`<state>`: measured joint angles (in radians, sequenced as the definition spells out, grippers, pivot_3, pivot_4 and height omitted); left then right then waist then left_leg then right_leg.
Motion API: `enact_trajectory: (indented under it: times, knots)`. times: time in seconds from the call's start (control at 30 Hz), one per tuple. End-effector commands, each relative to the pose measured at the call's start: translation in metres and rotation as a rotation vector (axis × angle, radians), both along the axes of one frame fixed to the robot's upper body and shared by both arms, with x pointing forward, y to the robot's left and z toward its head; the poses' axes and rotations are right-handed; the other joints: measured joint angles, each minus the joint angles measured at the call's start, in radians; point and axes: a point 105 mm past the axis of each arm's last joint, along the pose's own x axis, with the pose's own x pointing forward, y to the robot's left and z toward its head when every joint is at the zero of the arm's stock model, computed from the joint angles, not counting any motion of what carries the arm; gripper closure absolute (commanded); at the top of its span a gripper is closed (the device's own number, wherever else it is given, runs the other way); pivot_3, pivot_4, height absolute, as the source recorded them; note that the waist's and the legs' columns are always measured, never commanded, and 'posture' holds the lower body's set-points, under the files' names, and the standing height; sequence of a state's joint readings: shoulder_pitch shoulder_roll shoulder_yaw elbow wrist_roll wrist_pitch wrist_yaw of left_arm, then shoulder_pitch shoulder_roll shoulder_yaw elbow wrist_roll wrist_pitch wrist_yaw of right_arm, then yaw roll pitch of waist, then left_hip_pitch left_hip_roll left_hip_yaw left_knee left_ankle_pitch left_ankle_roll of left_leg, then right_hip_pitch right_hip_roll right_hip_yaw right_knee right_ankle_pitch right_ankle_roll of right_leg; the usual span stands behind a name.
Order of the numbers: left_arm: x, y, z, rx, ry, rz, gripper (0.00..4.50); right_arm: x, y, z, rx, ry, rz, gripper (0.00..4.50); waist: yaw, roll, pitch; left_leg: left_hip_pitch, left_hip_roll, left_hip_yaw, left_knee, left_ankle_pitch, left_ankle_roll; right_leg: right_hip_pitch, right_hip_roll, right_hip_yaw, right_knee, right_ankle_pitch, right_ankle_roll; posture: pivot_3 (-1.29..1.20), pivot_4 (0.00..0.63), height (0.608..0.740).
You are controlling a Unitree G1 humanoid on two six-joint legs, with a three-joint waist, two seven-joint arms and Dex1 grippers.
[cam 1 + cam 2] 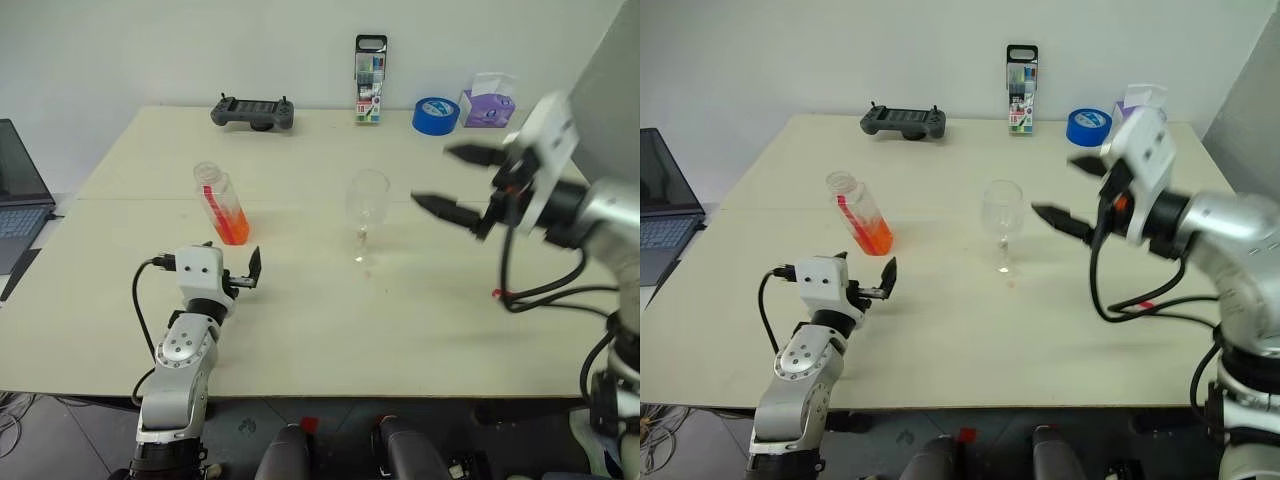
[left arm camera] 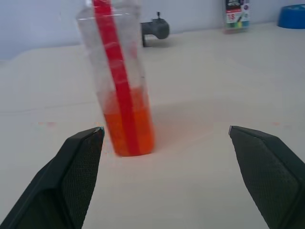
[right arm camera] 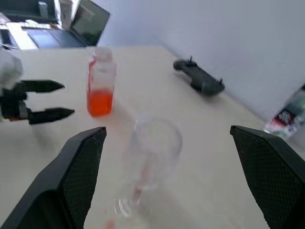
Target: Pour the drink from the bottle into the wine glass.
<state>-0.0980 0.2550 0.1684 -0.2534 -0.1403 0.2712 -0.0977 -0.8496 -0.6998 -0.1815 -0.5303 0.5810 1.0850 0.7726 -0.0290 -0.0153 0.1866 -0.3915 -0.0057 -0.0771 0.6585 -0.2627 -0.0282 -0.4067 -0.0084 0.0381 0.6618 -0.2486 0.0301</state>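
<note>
Beige table (image 1: 330,330) against white wall, laptop (image 1: 20,195) cut off at left edge, one bottle (image 1: 221,204) left of centre, cap partly hidden behind right arm's cables, one wine glass (image 1: 366,212) at centre, left gripper (image 1: 240,270) spread empty near bottle, right gripper (image 1: 455,182) blurred, spread empty at right.

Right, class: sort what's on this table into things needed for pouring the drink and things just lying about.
Needed: bottle, drink, wine glass.
Lying about: controller, marker pack, blue tape roll, tissue pack, laptop, bottle cap.
</note>
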Motion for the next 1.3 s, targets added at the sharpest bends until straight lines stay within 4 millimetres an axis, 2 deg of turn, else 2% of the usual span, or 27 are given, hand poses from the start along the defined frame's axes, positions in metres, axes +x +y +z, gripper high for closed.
enact_trajectory:
  times: [0.03,0.4,0.7,0.83,1.3]
  knots:
    - [0.007,-0.001,0.019,-0.029,-0.08,-0.011,0.0,-0.007,0.019,0.011,0.0,0.035,0.146,0.06,0.001,0.0,0.0,0.0,0.0,0.001,0.0,0.0,0.0,0.0,0.0,0.0,0.0,0.0,-0.001,0.0,0.15,0.74]
    - [0.007,0.005,0.04,-0.068,-0.119,-0.036,0.0,0.005,0.043,0.014,-0.062,0.011,0.24,0.06,0.003,0.0,0.0,-0.005,-0.005,0.001,0.002,0.0,0.0,-0.003,-0.009,0.001,-0.002,0.002,0.0,0.0,0.15,0.74]
    - [0.039,0.016,0.057,-0.071,-0.148,-0.057,0.0,0.017,0.044,0.011,-0.067,0.031,0.252,0.06,0.003,-0.001,0.0,-0.005,-0.006,0.0,0.003,0.0,0.0,-0.003,-0.008,0.0,0.0,0.002,0.0,0.0,0.15,0.74]
    - [0.052,0.019,0.058,-0.079,-0.135,-0.072,0.0,0.02,0.045,0.011,-0.078,0.008,0.245,0.06,0.003,-0.001,0.0,-0.005,-0.006,0.0,0.003,0.0,0.0,-0.004,-0.009,0.0,0.0,0.002,0.0,0.0,0.15,0.74]
    - [0.087,0.018,0.064,-0.056,-0.137,-0.127,0.0,0.016,0.045,0.008,-0.089,0.008,0.221,0.06,0.003,-0.001,0.0,-0.007,-0.006,-0.001,0.002,0.0,0.0,-0.007,-0.01,0.0,0.001,0.002,0.0,0.0,0.15,0.74]
